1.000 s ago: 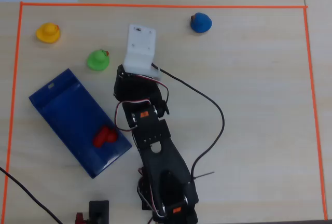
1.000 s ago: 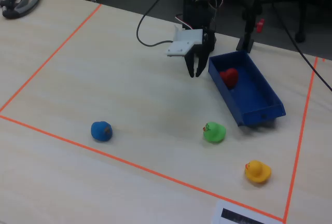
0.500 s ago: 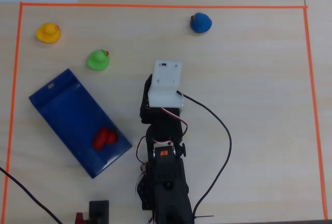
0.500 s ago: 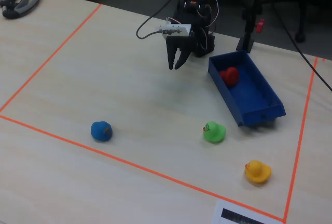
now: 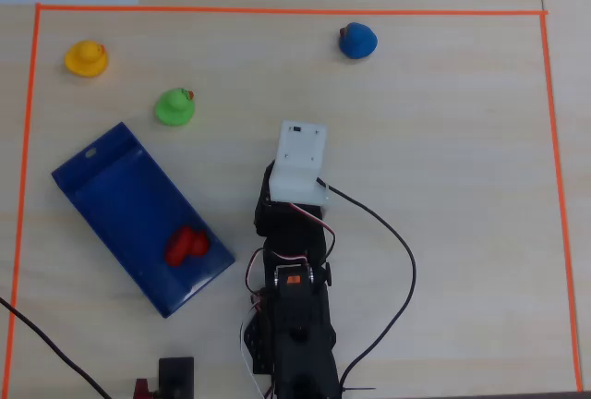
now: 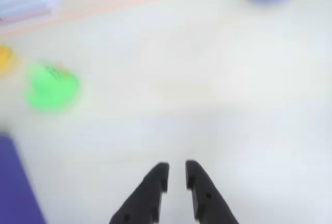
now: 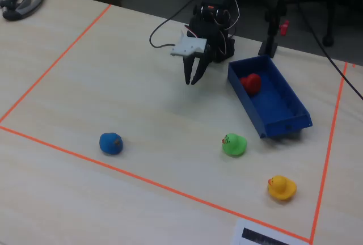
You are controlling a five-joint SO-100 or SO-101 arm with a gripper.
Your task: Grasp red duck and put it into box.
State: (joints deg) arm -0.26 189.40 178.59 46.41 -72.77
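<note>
We find the red duck [image 5: 186, 246] lying inside the blue box [image 5: 109, 198], towards the end nearest the arm's base in the overhead view; the fixed view confirms it, with the duck [image 7: 250, 83] resting on the box floor within the walls [image 7: 270, 102]. On that evidence we judge the placing done.

The tool [image 7: 194, 79] hangs above bare tabletop [image 7: 113, 75], well apart from the box and tilted well away from straight down. In the wrist view its two fingers [image 6: 199, 187] stand nearly together with only a narrow gap, and nothing sits between them: it grasps nothing.

The green duck [image 5: 174, 107], yellow duck [image 5: 86, 58] and blue duck [image 5: 357, 41] stand on the tabletop outside the box, all inside the orange tape border [image 5: 277, 11].

We judge that nothing of the task remains beyond parking the arm.
</note>
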